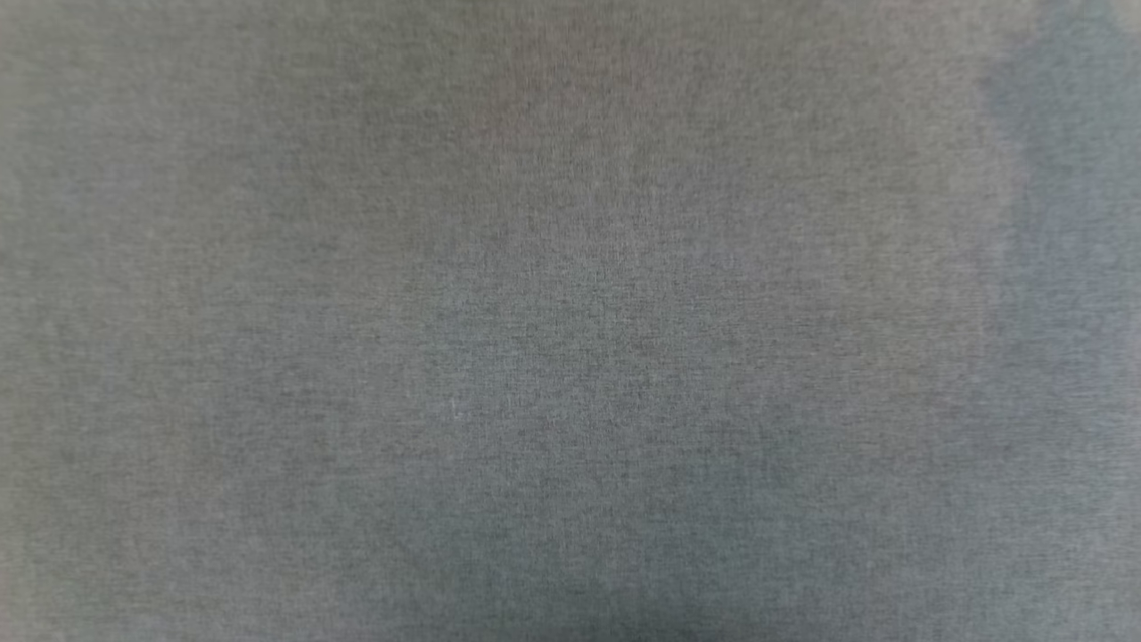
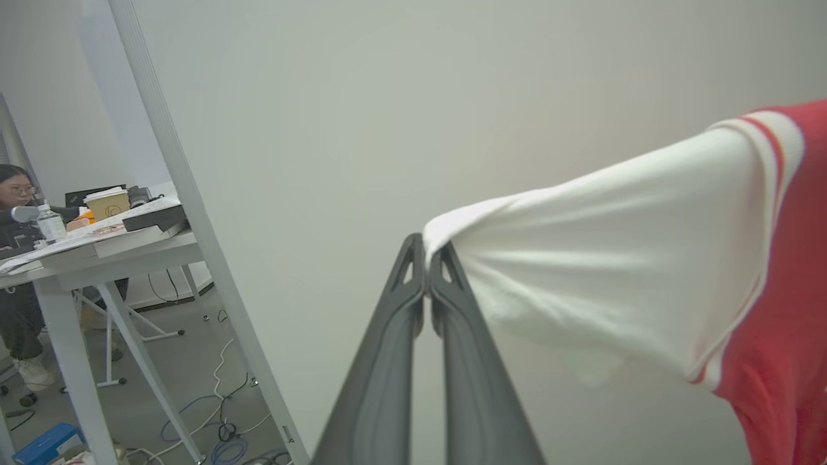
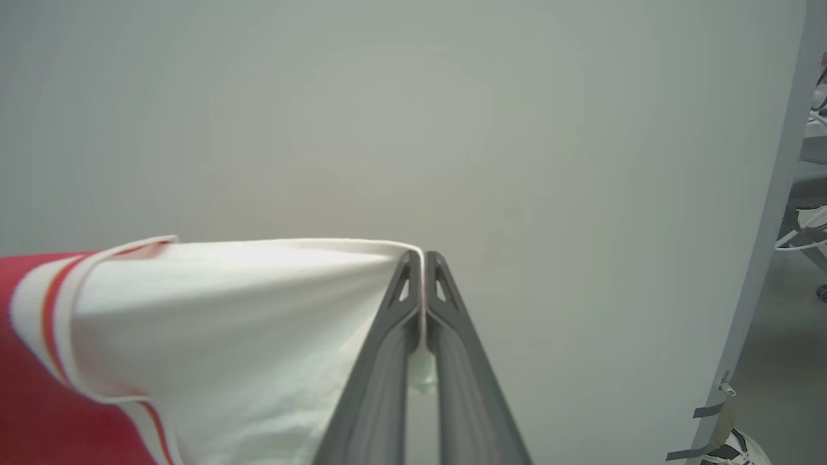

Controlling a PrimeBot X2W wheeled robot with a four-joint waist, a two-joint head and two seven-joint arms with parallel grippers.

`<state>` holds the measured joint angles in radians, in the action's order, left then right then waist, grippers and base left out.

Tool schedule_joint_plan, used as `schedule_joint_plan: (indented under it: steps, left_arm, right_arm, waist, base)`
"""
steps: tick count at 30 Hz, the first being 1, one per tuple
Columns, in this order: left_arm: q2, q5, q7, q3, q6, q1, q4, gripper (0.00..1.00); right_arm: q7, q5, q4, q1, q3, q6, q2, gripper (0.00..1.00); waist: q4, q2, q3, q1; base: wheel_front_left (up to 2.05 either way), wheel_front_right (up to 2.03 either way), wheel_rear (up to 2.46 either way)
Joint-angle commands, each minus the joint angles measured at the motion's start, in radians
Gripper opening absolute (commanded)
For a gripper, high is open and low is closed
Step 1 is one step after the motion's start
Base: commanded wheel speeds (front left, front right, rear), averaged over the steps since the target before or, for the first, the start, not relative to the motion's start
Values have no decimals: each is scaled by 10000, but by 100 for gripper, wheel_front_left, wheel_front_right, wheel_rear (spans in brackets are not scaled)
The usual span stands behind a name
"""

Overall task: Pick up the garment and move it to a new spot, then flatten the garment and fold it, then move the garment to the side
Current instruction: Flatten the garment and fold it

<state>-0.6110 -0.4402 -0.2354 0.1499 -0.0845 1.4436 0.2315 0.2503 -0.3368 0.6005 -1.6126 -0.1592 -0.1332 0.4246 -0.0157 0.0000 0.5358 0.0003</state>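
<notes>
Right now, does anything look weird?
Nothing looks torn or spilled. The garment is stretched, one white sleeve pinched in the left pincer, the other in the right pincer. Oddly, the head view shows blurry grey weave.

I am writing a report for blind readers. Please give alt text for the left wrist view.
The left tool, shut, pinches the white sleeve of the garment, a red shirt with striped trim, held up before a pale wall. At far left a person sits at a cluttered desk, cables on the floor.
</notes>
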Motion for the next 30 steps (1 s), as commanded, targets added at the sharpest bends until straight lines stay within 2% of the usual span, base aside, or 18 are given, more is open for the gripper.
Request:
schedule_joint_plan:
  steps: [1, 2, 3, 5, 12, 22, 30]
  left_arm:
    - [-23, 173, 297, -64, 24, 459, 474, 0]
    - [31, 214, 495, -25, -1, 697, 757, 0]
    - [248, 266, 1220, 121, -113, 1270, 1613, 0]
    - [350, 271, 1702, 231, -192, 1420, 2073, 0]
    - [725, 41, 2787, 634, -357, 922, 3349, 0]
    - [1354, -578, 3833, 1212, -432, -1840, 4038, 0]
    - [1737, -1020, 3924, 1634, -435, -4624, 3973, 0]
  right_arm:
    - [-352, 195, 349, -342, -210, 25, 96, 0]
    - [-552, 275, 583, -529, -251, 25, 41, 0]
    - [-1220, 467, 1322, -930, -282, 25, -120, 0]
    - [-1585, 526, 1653, -941, -222, 25, -270, 0]
    - [-2117, -32, 2270, -270, 97, 25, -550, 0]
    - [-2179, -1570, 2306, 2447, 802, 25, -332, 0]
    - [-1213, -3370, 1437, 5663, 1621, 25, 218, 0]
  waist:
    - [-23, 0, 1137, -3]
    - [-27, 0, 1223, -3]
    - [-27, 0, 1403, -3]
    - [-30, 0, 1445, -3]
    - [37, 0, 1372, -3]
    - [121, 0, 209, -3]
    - [245, 0, -1081, -3]
  base:
    - [0, 0, 0]
    - [0, 0, 0]
    - [0, 0, 0]
    - [0, 0, 0]
    - [0, 0, 0]
    - [0, 0, 0]
    - [0, 0, 0]
